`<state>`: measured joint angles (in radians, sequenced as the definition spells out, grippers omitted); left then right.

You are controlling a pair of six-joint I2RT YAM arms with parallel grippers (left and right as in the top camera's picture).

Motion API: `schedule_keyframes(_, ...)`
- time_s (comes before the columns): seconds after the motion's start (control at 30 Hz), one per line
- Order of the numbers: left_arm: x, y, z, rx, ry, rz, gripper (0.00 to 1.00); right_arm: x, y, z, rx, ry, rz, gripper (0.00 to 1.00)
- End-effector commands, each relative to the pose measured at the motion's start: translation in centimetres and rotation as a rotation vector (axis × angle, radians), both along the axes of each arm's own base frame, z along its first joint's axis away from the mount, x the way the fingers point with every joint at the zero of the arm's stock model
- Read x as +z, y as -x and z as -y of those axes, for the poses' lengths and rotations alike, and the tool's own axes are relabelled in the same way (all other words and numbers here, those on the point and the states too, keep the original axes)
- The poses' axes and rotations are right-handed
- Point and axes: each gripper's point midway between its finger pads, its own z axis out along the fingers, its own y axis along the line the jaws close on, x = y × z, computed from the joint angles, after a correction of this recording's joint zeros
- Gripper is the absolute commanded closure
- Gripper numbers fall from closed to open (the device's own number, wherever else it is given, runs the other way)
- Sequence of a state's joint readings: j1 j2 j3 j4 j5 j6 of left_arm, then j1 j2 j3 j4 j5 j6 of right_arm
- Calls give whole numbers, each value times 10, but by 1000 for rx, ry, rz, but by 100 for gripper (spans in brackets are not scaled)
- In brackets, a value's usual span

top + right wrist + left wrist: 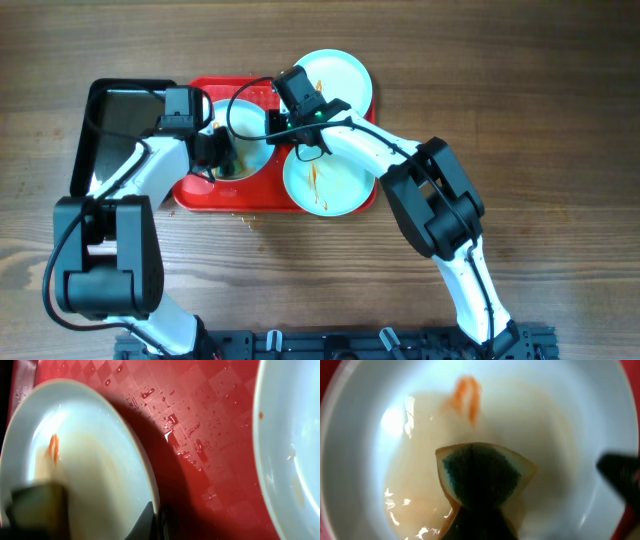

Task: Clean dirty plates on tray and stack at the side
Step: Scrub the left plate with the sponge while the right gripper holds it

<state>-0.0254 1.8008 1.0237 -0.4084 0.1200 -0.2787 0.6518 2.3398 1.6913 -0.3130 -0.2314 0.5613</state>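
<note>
Left tool point(225, 152) holds sponge point(480, 472) on plate point(560, 420): watery film, orange streak point(467, 392).

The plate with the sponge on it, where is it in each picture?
Overhead: the plate is the left one on the red tray, half hidden under the arms.
Left wrist: the plate fills the picture, sponge in the middle.
Right wrist: the plate is on the left.
Shared landmark: the red tray under it.
</note>
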Motion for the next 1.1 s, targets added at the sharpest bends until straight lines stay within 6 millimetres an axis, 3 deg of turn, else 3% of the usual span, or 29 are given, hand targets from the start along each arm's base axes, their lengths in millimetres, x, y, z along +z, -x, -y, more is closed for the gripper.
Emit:
schedule_keyframes(0.0,0,-21,-26,194,-83,78,96,-22,15,0,10,22,-72,96)
schedule_keyframes(0.13,-3,-34,-27,230,-72,122,96,-22,17,-1,13,26,-76,96)
schedule_keyframes(0.27,-26,-17,20,114,170,-4,96,-22,17,0,12,26,-77,96)
schedule_keyframes(0.4,1,-23,62,31,413,-33,96,-23,18,-1,15,24,-79,96)
schedule_keyframes(0.47,5,-33,55,65,392,-4,96,-23,18,0,14,27,-82,96)
schedule_keyframes(0.6,-6,-47,2,282,173,44,96,-23,18,0,15,27,-81,96)
schedule_keyframes(0.73,-16,-29,-44,433,-67,7,96,-23,18,0,15,27,-81,96)
schedule_keyframes(0.8,-17,-24,-47,438,-88,-8,96,-23,18,0,15,27,-81,96)
schedule_keyframes(0.97,-23,22,-46,423,-125,-225,96,-23,18,0,15,26,-81,96)
schedule_keyframes(1.07,-14,40,-16,240,-11,-347,96,-23,18,0,15,26,-81,96)
